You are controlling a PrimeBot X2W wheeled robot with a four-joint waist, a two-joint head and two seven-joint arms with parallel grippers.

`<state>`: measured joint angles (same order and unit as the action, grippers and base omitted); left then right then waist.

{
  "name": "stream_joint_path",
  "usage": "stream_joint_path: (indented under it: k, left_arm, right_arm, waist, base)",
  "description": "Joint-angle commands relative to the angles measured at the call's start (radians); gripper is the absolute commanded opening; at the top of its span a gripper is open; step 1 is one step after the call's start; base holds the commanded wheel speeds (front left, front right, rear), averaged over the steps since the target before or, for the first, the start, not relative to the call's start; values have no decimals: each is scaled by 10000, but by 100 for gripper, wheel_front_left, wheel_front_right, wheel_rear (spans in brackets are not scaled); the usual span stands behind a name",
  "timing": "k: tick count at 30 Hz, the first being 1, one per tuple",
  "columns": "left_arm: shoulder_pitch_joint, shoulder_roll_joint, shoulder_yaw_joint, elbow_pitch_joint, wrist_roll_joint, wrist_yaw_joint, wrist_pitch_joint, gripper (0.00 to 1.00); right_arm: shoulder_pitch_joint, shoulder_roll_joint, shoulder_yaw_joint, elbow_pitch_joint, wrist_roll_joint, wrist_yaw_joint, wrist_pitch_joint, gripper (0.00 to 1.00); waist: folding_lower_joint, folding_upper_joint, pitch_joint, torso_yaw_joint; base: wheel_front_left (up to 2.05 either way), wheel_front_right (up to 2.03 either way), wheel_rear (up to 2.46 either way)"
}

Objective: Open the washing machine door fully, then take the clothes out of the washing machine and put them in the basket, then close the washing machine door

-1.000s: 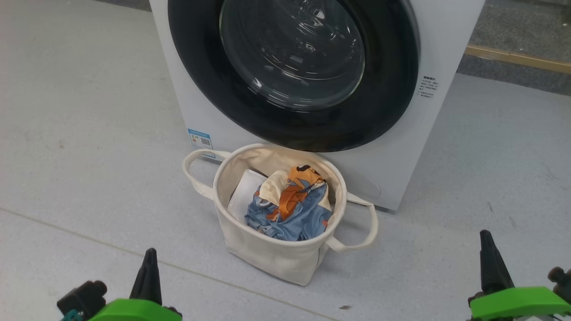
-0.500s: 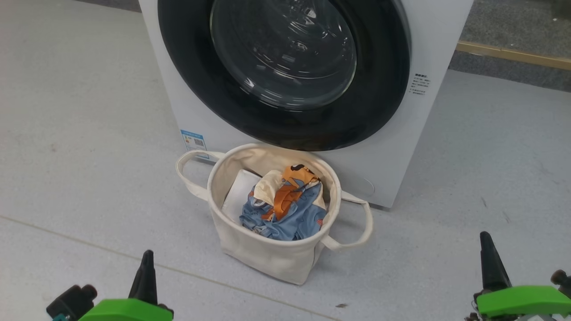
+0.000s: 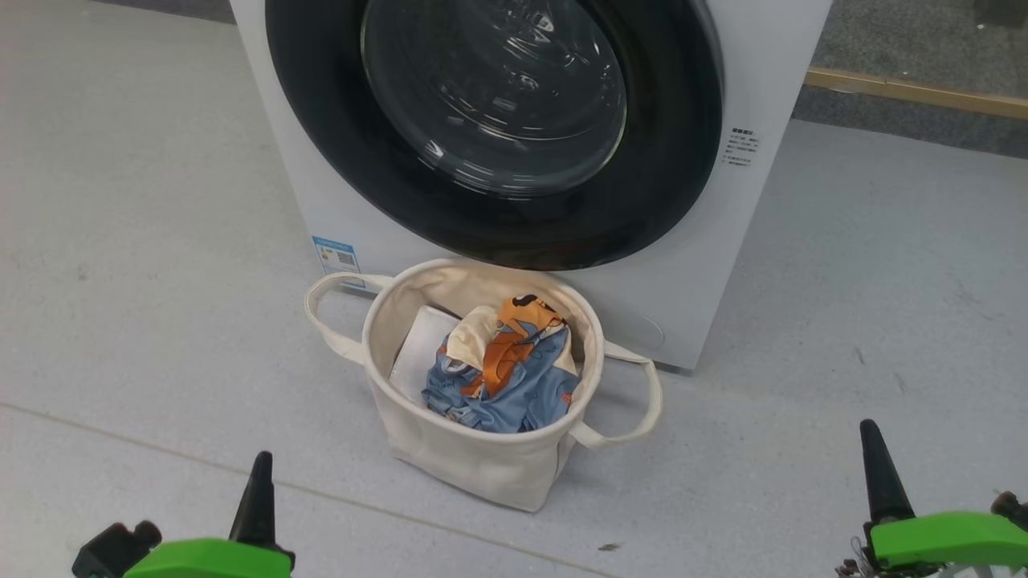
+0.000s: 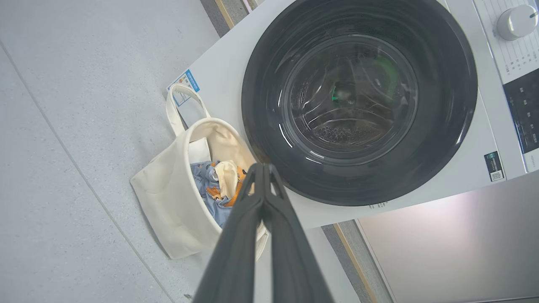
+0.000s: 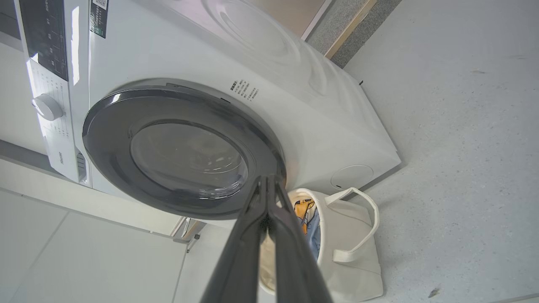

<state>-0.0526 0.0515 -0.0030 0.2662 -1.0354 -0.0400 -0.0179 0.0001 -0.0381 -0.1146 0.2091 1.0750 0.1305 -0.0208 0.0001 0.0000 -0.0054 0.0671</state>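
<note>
Left fingers [image 4: 242, 235]: pressed together tip to tip with nothing between them. In the head view they stand at the lower left, pointing up over the floor [image 3: 120, 241], well apart from the basket [image 3: 482, 470].
Right fingers [image 5: 242, 252]: also closed tip to tip and empty. They are at the lower right of the head view, over bare floor and well apart from the basket.
Washing machine door [image 3: 385, 160]: closed flat against the machine's front. It has a glossy black rim, and the drum shows dimly through the clear glass bowl.
Washing machine [image 3: 699, 265]: a white box standing on the floor, with a blue sticker [image 3: 336, 255] low on its front and a small printed label [image 3: 740, 148] beside the door. A round knob [image 4: 516, 22] shows in the left wrist view.
Basket: cream canvas, upright on the floor just in front of the machine, below the door's lower rim. One loop handle sticks out on each side. Whether it touches the machine cannot be told.
Clothes [image 3: 514, 393]: a light-blue bundle with orange and cream print, lying inside the basket below its rim.
White sheet [image 3: 418, 353]: flat, in the basket beside the clothes.
Floor: pale grey with a thin seam line.
</note>
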Motion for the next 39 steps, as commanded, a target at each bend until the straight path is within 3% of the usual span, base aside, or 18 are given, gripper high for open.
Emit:
stream_joint_path:
  k: [1,39]
  left_arm:
    - [-509,28,312,-278,-241,-89,64,0]
    - [-549,-6,1044,-218,-4916,-786,1129,0]
  right_arm:
    - [-585,-89,88,-273,245,2,55,0]
    - [-1007,-117,21,263,4582,2,1148,0]
  waist:
    - [-1,0,2,-13]
    - [-1,0,72,-573]
  base:
    - [0,0,0]
    - [0,0,0]
